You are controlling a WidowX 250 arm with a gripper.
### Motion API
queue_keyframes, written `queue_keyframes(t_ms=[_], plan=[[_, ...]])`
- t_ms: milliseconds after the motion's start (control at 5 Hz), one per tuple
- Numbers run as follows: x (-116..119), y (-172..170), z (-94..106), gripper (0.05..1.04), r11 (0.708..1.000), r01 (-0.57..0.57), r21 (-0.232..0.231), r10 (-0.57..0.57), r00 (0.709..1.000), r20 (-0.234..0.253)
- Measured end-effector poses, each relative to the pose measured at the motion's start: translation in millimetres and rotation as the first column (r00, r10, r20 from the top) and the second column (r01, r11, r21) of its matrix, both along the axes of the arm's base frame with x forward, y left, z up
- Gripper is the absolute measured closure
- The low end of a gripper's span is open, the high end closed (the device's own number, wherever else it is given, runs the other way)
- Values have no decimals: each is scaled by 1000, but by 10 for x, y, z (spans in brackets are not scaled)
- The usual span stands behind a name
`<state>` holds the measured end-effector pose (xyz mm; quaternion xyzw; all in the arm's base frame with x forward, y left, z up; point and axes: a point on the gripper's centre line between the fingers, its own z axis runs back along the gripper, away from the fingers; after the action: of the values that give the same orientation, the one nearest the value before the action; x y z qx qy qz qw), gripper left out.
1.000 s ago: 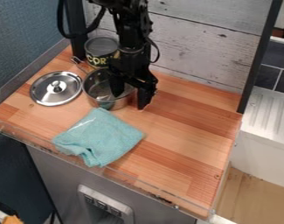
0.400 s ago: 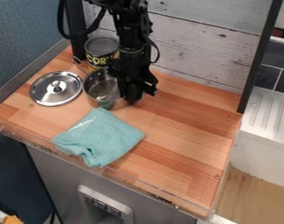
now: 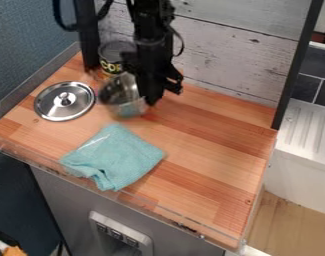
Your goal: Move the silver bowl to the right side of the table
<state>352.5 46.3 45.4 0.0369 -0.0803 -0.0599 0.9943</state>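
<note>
The black gripper [image 3: 150, 99] is shut on the right rim of the silver bowl [image 3: 122, 93], in the upper left part of the work surface. The bowl looks tilted and slightly raised, its opening turned partly toward the camera. Part of its right side is hidden behind the gripper.
A metal lid [image 3: 64, 101] lies left of the bowl, and a dark can [image 3: 114, 56] stands behind it. A folded teal cloth [image 3: 114, 157] lies in front on the wooden table [image 3: 218, 150]. A white plank wall [image 3: 238, 55] bounds the back.
The gripper has closed on the bowl's right rim after its fingers stood apart. The arm has risen slightly, and the bowl has tilted and come up with it.
</note>
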Motion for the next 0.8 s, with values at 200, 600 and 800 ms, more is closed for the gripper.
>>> queue_keyframes(t_ms=[200,600,800], plan=[[-66,-415,170,1007,998,57,-22,-56,998,40],[-325,-1209,20,1007,974,218,-56,-217,976,16],[-453,-1289,-108,1007,971,228,-75,-230,973,-32]])
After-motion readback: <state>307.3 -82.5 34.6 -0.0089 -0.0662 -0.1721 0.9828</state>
